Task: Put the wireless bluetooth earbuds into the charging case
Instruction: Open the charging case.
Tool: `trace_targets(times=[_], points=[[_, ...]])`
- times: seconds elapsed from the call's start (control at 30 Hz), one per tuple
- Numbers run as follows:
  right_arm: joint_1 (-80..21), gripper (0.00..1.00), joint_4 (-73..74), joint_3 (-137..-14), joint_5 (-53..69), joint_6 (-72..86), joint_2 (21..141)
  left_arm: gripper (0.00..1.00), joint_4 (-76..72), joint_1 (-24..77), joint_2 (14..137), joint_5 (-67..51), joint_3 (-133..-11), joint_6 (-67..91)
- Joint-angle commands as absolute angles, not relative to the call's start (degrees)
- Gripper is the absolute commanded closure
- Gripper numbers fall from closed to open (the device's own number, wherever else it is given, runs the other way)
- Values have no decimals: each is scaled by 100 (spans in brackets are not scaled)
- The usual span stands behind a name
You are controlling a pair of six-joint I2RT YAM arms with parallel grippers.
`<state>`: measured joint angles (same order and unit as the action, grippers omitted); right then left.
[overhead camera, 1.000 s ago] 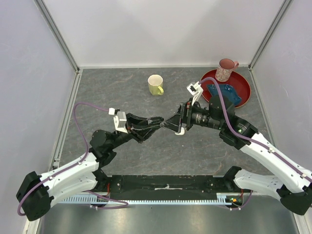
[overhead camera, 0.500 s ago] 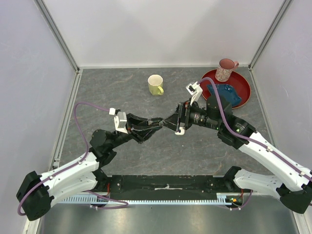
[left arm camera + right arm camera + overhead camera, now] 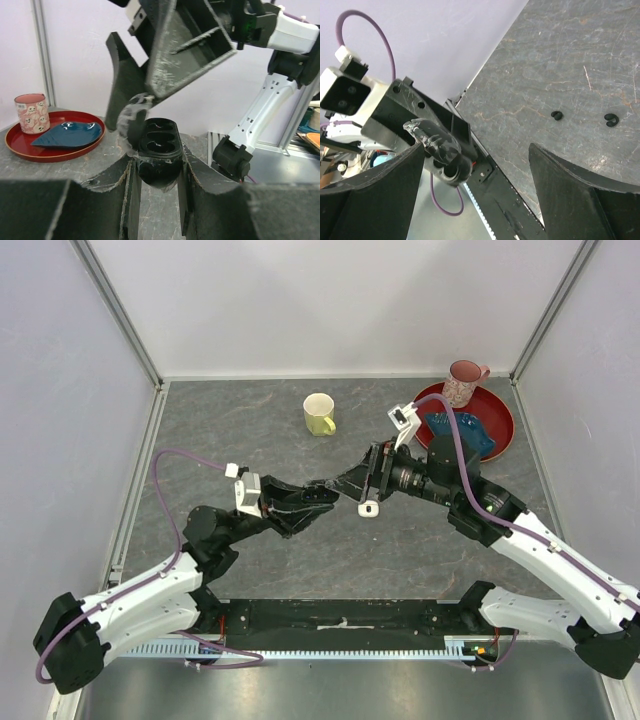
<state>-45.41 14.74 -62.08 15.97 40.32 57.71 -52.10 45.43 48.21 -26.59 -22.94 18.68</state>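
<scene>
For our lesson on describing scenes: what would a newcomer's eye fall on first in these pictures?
Mid-table, the left gripper holds a glossy black open charging case in its fingers, the right gripper open beside it. At the back right, a round red tray holds a pink patterned mug; a pale yellow mug stands near the back centre.

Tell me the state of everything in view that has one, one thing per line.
Charging case: open, gripped in left claw.
Left claw: shut on the case.
Right claw: open, empty.
Black earbuds: loose on table, outside case.
Yellow mug: upright.
Pink mug: upright on red tray.
</scene>
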Motion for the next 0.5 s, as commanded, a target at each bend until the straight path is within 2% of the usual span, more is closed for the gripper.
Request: trace_targets(times=[0.0, 0.47], points=[[-4518, 9, 1073, -6161, 1388, 4210, 5792, 98, -5414, 4597, 4641, -2989, -2435, 2021], [-4509, 6, 334, -6170, 1978, 4675, 5775, 98, -4992, 4597, 4360, -2584, -2215, 1907]])
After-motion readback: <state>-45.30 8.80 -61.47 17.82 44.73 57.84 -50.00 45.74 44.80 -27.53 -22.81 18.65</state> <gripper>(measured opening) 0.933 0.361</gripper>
